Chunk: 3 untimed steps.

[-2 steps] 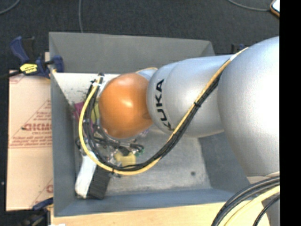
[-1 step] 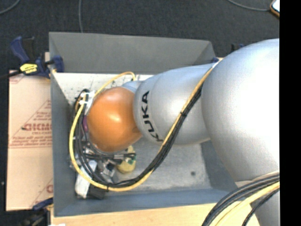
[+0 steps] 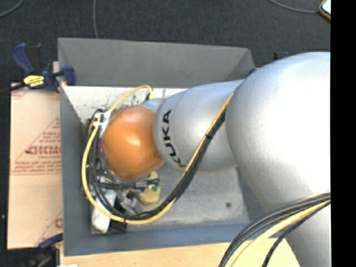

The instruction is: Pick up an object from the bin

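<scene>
1. Here, the things nearest the tool form a small heap in the near-left part of the bin [image 3: 167, 63], at the lower edge of the orange cover [image 3: 129, 142].
2. Pale yellow rounded thing [image 3: 149, 193]: lies at the right side of that heap, partly under the cover. Too little of it shows to tell its long axis or which way it points.
3. White thing [image 3: 100, 222]: lies in the near-left corner, just beside the left wall. Its heading cannot be told either.
4. Gripper [image 3: 121, 196]: dark parts show among the heap below the cover. Whether it is spread, pressed together or pinching anything cannot be told, so no thing can be named as held.
5. Orange cover: a glossy dome on the wrist, above the left half of the bin.
6. Cables [image 3: 85, 166]: a yellow and a black line loop round the left of the cover, pass under the heap and run back up along the arm.
7. Arm [image 3: 222, 127]: silver, lettered KUKA, entering from the right and slanting down to the left.
8. Bin floor [image 3: 222, 202]: pale and speckled, bare to the right of the heap.
</scene>
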Each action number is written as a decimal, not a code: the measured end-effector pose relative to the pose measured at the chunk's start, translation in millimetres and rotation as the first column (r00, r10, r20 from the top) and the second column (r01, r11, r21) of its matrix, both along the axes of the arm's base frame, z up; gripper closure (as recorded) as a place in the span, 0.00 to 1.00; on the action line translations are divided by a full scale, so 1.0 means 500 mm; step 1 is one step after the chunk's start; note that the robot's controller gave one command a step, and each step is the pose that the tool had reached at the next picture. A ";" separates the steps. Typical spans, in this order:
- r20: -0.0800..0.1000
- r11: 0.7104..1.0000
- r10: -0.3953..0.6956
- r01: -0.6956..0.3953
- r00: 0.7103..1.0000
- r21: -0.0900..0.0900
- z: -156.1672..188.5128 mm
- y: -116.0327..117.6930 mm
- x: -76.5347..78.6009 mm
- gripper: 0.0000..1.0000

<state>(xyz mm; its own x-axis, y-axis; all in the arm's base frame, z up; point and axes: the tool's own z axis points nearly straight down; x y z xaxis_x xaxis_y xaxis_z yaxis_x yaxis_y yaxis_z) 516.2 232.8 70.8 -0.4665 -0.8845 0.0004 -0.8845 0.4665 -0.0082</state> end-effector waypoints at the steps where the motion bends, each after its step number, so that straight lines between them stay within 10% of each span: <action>1: 0.005 0.964 0.266 -0.266 0.964 0.010 0.002 0.001 0.005 1.00; 3: 0.007 0.965 0.261 -0.261 0.965 0.012 0.013 0.001 0.006 1.00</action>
